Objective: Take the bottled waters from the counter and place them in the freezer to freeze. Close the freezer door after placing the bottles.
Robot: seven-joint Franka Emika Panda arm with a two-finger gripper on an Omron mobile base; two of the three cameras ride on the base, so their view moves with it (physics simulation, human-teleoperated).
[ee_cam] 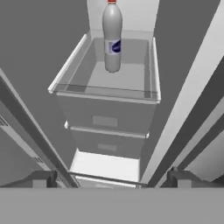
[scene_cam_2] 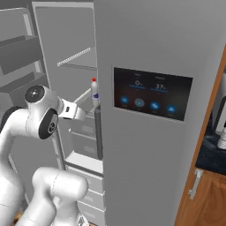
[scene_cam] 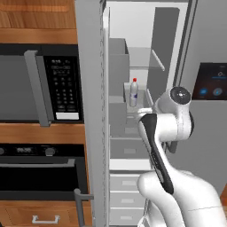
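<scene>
The red-capped bottle (ee_cam: 112,37) stands upright on a freezer (scene_cam: 133,53) shelf, far from the released, empty jaws; it looks light, stiff, slick, best gripped mid-body.

Home kitchen, rendered. Grey side-by-side refrigerator (scene_cam_2: 159,145) with dark touch display (scene_cam_2: 152,92); freezer (scene_cam: 133,133) open, white inside, grey bins. Black-fronted microwave (scene_cam: 40,84) built into brown wooden cabinets (scene_cam: 35,22), oven (scene_cam: 40,170) below. Black marble-look tabletop (scene_cam_2: 212,159) at right.
</scene>
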